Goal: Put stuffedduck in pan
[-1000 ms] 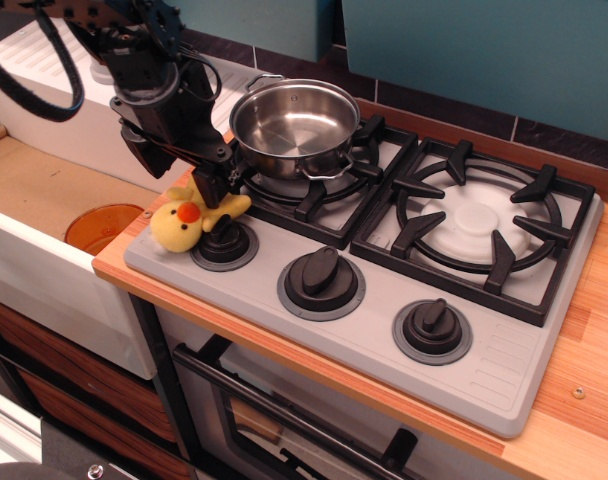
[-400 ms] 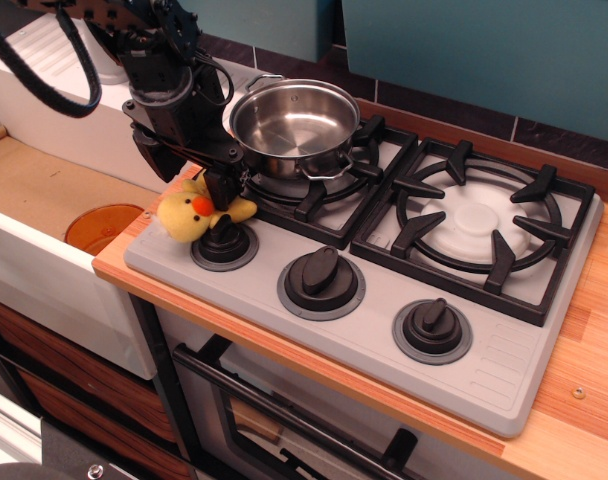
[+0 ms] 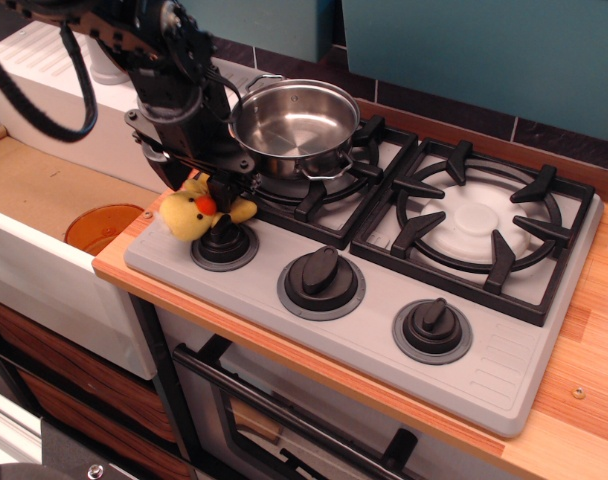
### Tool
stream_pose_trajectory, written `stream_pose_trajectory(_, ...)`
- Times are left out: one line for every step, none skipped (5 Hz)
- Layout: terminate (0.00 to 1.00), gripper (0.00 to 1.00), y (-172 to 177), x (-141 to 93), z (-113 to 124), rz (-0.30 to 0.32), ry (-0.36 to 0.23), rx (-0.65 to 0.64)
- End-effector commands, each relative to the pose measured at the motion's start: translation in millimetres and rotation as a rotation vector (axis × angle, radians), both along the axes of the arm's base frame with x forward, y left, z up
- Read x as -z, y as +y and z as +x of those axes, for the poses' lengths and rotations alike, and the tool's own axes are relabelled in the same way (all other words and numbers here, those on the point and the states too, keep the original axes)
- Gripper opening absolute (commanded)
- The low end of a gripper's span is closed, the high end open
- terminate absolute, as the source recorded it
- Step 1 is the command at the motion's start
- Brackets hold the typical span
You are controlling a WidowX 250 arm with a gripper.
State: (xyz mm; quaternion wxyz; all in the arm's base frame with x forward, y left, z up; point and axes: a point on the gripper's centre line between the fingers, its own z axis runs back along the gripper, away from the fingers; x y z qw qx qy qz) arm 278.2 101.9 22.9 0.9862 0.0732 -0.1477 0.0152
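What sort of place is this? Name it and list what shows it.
Most likely a toy or mock kitchen: a grey stovetop with black burner grates and knobs, an oven door handle below, and a white sink beside it.

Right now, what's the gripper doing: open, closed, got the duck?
Gripper: at the stuffedduck but not holding it; the duck still rests at the stove's front-left corner, beside the left knob. The pan holds nothing yet.

Grey stove (image 3: 504,370) with three black knobs (image 3: 321,279) on wooden counter (image 3: 584,420).
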Motion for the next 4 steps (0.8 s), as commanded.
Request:
stream_pose_trajectory(0.0, 0.0, -12.4, 11.4, -11.8, 0.003, 0.057, -0.032)
stream_pose_trajectory(0.0, 0.0, -13.0, 7.7, -6.9, -0.003, 0.07, -0.02)
stream_pose_trajectory(0.0, 0.0, -11.8, -6.8, -0.6, 0.016, 0.084, -0.004)
stream_pose_trajectory(0.0, 0.0, -13.8, -37.7, 8.6, 0.045, 0.116, -0.002)
